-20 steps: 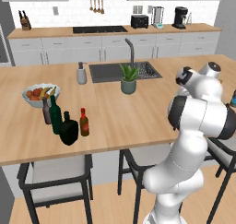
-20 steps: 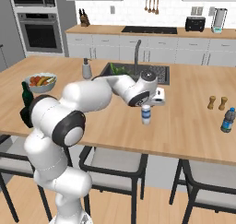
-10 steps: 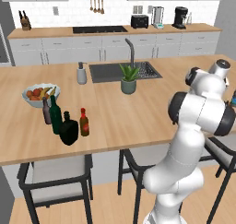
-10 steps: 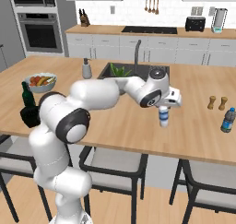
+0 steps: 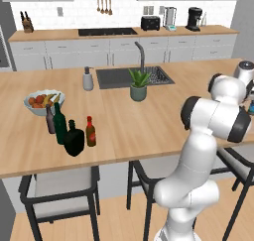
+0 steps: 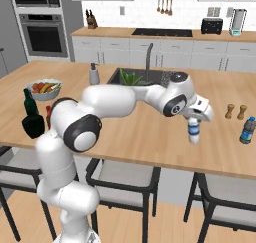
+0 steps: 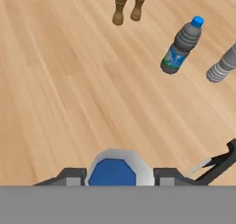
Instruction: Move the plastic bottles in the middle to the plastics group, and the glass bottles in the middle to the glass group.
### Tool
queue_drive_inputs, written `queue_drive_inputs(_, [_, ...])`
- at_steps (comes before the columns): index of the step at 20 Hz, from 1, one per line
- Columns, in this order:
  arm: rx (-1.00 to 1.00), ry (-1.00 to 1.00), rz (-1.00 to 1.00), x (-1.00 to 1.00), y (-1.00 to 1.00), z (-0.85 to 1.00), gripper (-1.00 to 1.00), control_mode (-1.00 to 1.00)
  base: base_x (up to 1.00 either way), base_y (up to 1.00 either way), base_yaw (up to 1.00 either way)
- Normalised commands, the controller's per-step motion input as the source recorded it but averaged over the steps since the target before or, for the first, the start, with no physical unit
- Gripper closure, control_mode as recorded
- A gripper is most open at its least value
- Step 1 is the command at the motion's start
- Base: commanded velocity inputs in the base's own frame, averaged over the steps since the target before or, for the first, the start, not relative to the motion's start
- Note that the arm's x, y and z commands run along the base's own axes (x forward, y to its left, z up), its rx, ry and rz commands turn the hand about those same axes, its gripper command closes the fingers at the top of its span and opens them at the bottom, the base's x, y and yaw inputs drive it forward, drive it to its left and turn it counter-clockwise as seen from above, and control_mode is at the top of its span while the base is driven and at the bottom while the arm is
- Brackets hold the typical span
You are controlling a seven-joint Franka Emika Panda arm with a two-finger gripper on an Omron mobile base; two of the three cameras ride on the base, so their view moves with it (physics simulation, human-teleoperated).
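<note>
A clear plastic bottle (image 6: 193, 130) with a blue cap hangs upright in the tool (image 6: 196, 118), clamped at its neck and lifted off the desk (image 6: 150, 132). In the hand view its blue cap (image 7: 112, 172) sits between the fingers. Ahead of the tool stand the plastics — a blue-capped bottle (image 7: 180, 46) with a blue label, upright, and just beside it a grey ribbed one (image 7: 222, 64). Well apart on the tool's far side stand the squat blackish bottle (image 5: 74, 140) and the slim red-capped one (image 5: 91, 132), just beside the green wine bottle (image 5: 60, 124).

fruit bowl (image 5: 40, 102) behind wine bottle (image 5: 59, 124) | squat bottle (image 5: 74, 139) beside red-capped bottle (image 5: 91, 132)
</note>
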Motion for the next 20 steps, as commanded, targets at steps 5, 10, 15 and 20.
queue_drive_inputs(5, [-0.01, 0.03, -0.24, -0.03, -0.58, 0.08, 1.00, -1.00, 0.00, 0.00, 0.00])
queue_drive_inputs(10, [0.00, -0.07, -0.13, -0.09, -0.50, -0.05, 1.00, -1.00, 0.00, 0.00, 0.00])
queue_drive_inputs(15, [0.00, -0.24, -0.01, -0.06, -0.45, -0.10, 1.00, -1.00, 0.00, 0.00, 0.00])
queue_drive_inputs(20, [0.00, -0.15, 0.00, -0.04, -0.48, -0.26, 1.00, -1.00, 0.00, 0.00, 0.00])
